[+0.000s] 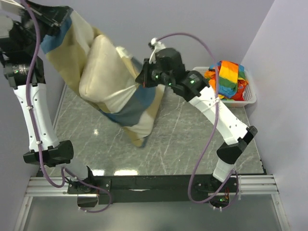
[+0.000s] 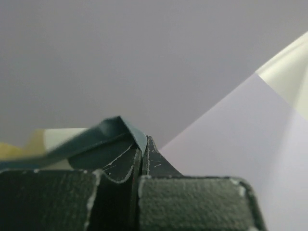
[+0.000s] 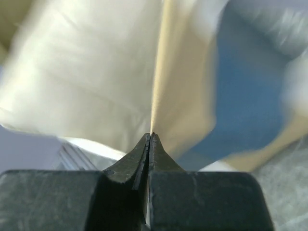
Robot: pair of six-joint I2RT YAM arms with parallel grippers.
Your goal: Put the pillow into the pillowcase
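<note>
Pillow (image 1: 103, 67) partly inside lifted pillowcase (image 1: 132, 113)

The pillow (image 1: 102, 67) is cream-white, the pillowcase (image 1: 136, 107) blue, tan and off-white blocks, the cloth (image 1: 230, 77) at two o'clock rainbow-striped, the table (image 1: 183, 139) grey-veined marble.

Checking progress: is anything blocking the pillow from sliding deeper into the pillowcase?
Nothing visible does. The pillow sits partly inside the pillowcase, which hangs from the left gripper and right gripper, each shut on its edge.

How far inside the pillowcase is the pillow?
Partly in. The pillow shows bare at the open mouth of the lifted pillowcase, whose fabric wraps behind and under it.
</note>
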